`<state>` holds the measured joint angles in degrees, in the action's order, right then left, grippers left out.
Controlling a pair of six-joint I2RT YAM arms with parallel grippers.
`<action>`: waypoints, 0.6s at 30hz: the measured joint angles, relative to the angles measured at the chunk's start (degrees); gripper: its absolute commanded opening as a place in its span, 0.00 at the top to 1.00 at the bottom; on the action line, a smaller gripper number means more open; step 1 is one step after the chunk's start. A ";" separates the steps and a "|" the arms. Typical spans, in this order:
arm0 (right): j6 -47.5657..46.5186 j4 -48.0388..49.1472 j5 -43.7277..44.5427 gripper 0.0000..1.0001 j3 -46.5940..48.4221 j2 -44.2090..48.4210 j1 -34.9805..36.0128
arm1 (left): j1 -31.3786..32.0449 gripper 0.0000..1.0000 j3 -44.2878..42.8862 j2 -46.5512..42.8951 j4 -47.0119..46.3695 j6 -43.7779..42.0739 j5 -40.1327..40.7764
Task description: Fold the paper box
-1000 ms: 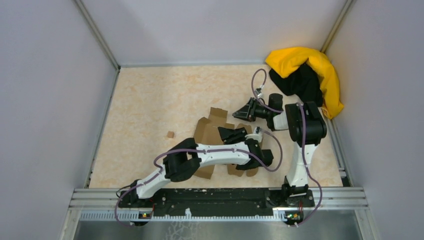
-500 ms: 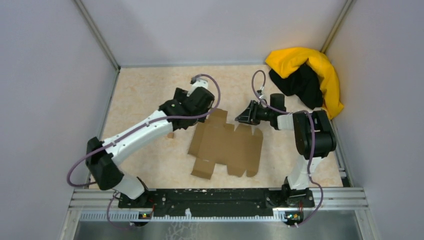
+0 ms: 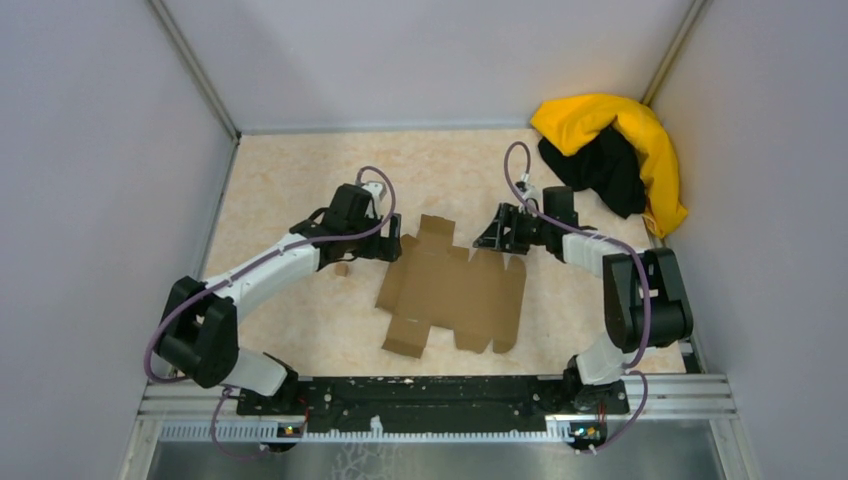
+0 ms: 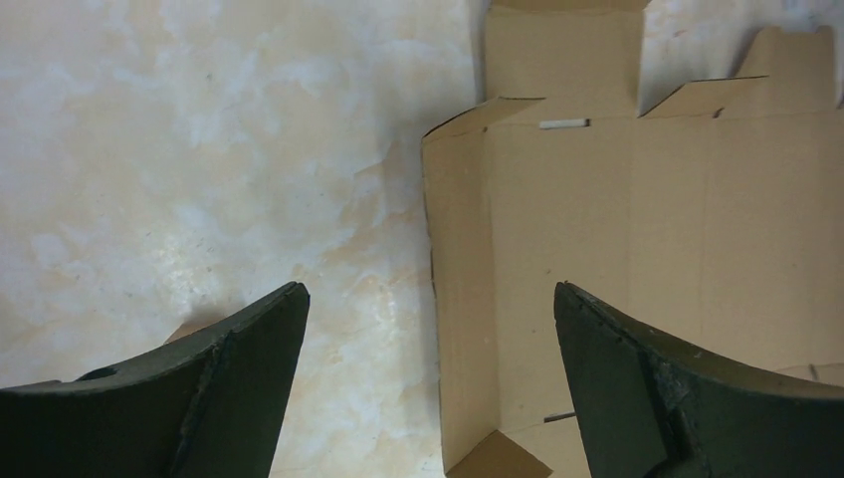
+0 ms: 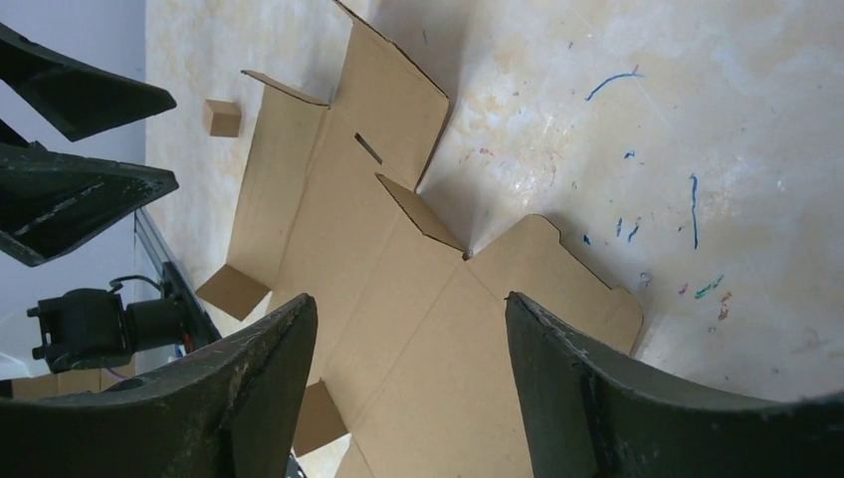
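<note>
One box [image 3: 452,290] lies flat on the table [image 3: 290,180], between the two grippers. It is plain brown cardboard, smooth, cut with flaps, notches and thin slits. Its left edge sits just under the left gripper [image 4: 428,299], whose two black fingers stand wide apart and hold nothing. Its far edge sits just under the right gripper [image 5: 410,309], whose two fingers are apart too, with nothing held. One tiny brown cardboard block [image 3: 341,269] lies near the left gripper, on the side away from the box. The table is pale and cloudy like marble, with a few blue pen marks [image 5: 694,204] by the right gripper. One soft yellow and black cloth heap [image 3: 610,150] lies in the corner, well apart from the right gripper
</note>
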<state>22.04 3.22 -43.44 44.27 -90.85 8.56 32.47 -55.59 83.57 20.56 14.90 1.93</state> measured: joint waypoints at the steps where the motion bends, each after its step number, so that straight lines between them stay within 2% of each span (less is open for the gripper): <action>1: -0.07 -0.35 0.22 0.33 0.00 0.15 0.02 | -0.63 0.04 0.66 -0.31 -1.57 0.00 -1.75; 10: 0.00 -1.16 1.36 0.37 -0.02 0.15 1.38 | -2.84 0.09 4.22 0.22 -9.01 0.04 -12.90; 18: 0.04 -0.59 1.38 0.38 -1.01 -0.07 1.90 | -4.72 0.17 6.25 3.04 -11.65 1.09 -15.17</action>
<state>22.09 2.63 -42.06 43.27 -90.91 10.46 27.75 -49.34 86.61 8.91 15.99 -13.23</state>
